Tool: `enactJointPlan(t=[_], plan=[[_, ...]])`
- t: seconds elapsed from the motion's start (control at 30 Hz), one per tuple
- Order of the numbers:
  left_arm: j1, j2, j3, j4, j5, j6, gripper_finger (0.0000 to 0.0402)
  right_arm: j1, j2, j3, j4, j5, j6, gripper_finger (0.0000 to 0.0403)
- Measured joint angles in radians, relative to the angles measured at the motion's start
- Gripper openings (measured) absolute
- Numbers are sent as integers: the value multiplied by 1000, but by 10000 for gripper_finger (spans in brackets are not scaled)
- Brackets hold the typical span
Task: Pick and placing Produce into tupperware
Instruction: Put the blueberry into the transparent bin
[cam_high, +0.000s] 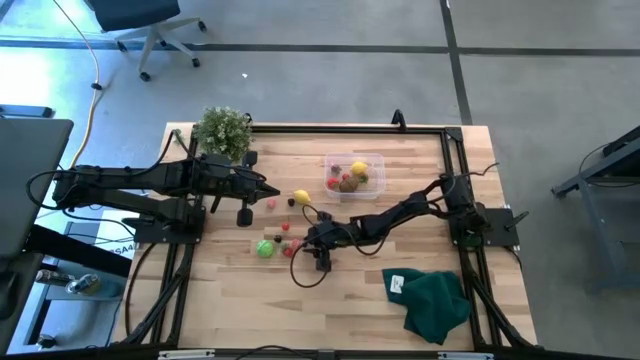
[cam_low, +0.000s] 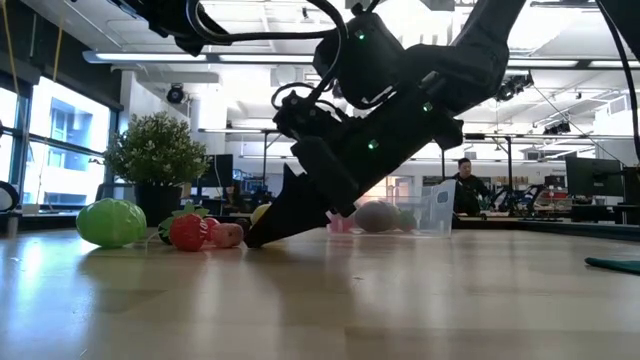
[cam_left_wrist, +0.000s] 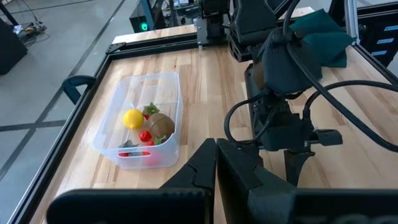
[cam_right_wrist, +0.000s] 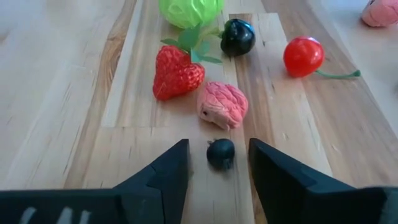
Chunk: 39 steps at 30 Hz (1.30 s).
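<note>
Two arms: right hand (cam_high: 322, 262) low over the loose produce at mid-counter; left hand (cam_high: 268, 190) hovers near the plant (cam_high: 222, 130), beside the lemon (cam_high: 301, 198).
Right hand state: fingers (cam_right_wrist: 163, 171) apart, nothing between them but a small black berry (cam_right_wrist: 221, 153) on the wood.
Left hand state: in the left wrist view its fingers appear to meet, holding nothing.
Key relation: berry lies just ahead of the right hand, centred in the gap between the fingers; it is round, so no long axis to line up. Right hand is far nearer than the left.
Neighbours: pink lumpy piece (cam_right_wrist: 222, 104) just beyond the berry, near it but apart; strawberry (cam_right_wrist: 176, 72), dark plum-like fruit (cam_right_wrist: 237, 36), cherry (cam_right_wrist: 303, 56) and green cabbage (cam_right_wrist: 189, 10) farther on.
Tub: clear tupperware (cam_high: 374, 178) sits toward the back of the counter, well apart from the cluster, already holding a lemon-yellow piece, a brown one and red bits.
Materials: glossy moulded plastic fruit, smooth and hard by the look; strawberry dimpled, pink piece wrinkled; counter of pale wood planks.
Judgement: a short advance and a close should take the berry; being small and round, it may roll or squirt out.
Elsewhere: green cloth (cam_high: 435, 300) lies at the counter's near right corner.
</note>
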Motion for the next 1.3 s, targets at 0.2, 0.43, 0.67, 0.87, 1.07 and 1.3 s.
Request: enactJointPlan(t=[0.2, 0.43, 0.67, 0.87, 1.07, 1.3], plan=[[0, 0, 0, 0, 0, 0, 5, 0, 13, 1, 18, -7, 25, 142], [0, 0, 0, 0, 0, 0, 5, 0, 13, 1, 17, 2, 26, 142], [0, 0, 0, 0, 0, 0, 5, 0, 14, 2, 13, 4, 26, 127], [0, 0, 0, 0, 0, 0, 5, 0, 14, 2, 10, 10, 45, 104], [0, 0, 0, 0, 0, 0, 5, 0, 14, 2, 8, 11, 49, 83], [0, 0, 0, 0, 0, 0, 5, 0, 14, 2, 8, 13, 49, 71]])
